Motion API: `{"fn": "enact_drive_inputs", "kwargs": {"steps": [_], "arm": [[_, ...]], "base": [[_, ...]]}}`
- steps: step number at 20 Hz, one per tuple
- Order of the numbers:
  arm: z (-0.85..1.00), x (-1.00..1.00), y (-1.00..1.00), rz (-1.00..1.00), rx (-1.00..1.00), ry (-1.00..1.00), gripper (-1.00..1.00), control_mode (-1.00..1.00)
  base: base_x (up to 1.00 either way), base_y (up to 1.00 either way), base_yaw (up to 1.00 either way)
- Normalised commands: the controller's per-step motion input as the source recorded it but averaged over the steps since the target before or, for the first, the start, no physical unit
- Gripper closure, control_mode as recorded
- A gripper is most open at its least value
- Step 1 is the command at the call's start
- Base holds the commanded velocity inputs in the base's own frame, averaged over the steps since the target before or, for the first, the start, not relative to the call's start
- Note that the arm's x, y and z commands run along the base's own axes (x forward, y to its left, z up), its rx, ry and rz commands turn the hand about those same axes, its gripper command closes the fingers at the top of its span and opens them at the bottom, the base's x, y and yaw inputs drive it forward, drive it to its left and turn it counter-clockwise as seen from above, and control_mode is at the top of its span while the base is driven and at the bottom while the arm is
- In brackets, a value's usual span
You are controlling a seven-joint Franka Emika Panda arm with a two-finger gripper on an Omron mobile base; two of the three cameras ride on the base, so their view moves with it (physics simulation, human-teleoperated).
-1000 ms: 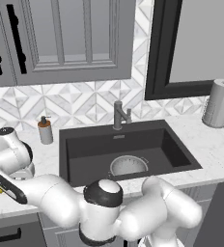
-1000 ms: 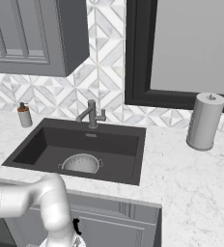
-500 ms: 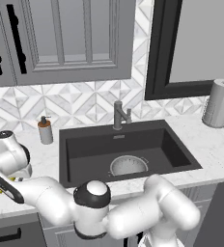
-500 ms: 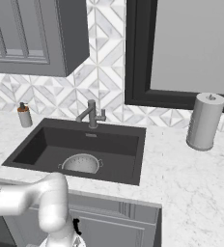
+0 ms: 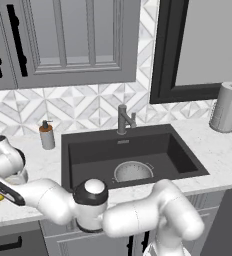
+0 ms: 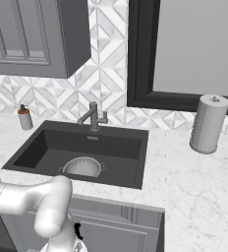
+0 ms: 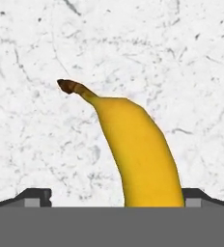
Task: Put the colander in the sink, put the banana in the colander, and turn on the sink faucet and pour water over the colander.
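White marble counter (image 7: 36, 72) carries the curved yellow banana (image 7: 143, 154), dark stem at ten o'clock, between the gripper (image 7: 111, 198)'s parted, empty fingers (image 7: 34, 197).

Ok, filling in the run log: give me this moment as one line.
colander: in sink | banana: on counter, between gripper fingers | gripper: over banana, grip unclear | faucet: no water seen

Colander (image 5: 133, 171) in the sink (image 5: 88, 155) near its front, faucet (image 5: 123, 119) behind the sink, soap bottle (image 5: 47, 135) on the desk (image 6: 194, 177) left of the sink, paper roll (image 6: 209, 124) far right, banana (image 7: 138, 154) on the desk far left, between the jaws
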Motion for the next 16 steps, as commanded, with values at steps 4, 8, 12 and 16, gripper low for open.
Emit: {"fn": "enact_drive_inputs", "kwargs": {"steps": [4, 8, 12, 16], "arm": [[-0.37, -0.02, -0.02, -0.01, -0.14, 0.07, 1.0, -1.0], [-0.32, -0.2, -0.63, -0.1, -0.09, 0.0, 1.0, -1.0], [-0.12, -0.26, -1.0, -0.25, -0.01, 0.0, 1.0, -1.0], [0.0, -0.08, -1.0, -0.4, 0.02, 0.0, 1.0, -1.0]], "base": [[0.0, 0.0, 0.0], [0.0, 0.0, 0.0], [0.0, 0.0, 0.0], [0.0, 0.0, 0.0]]}}
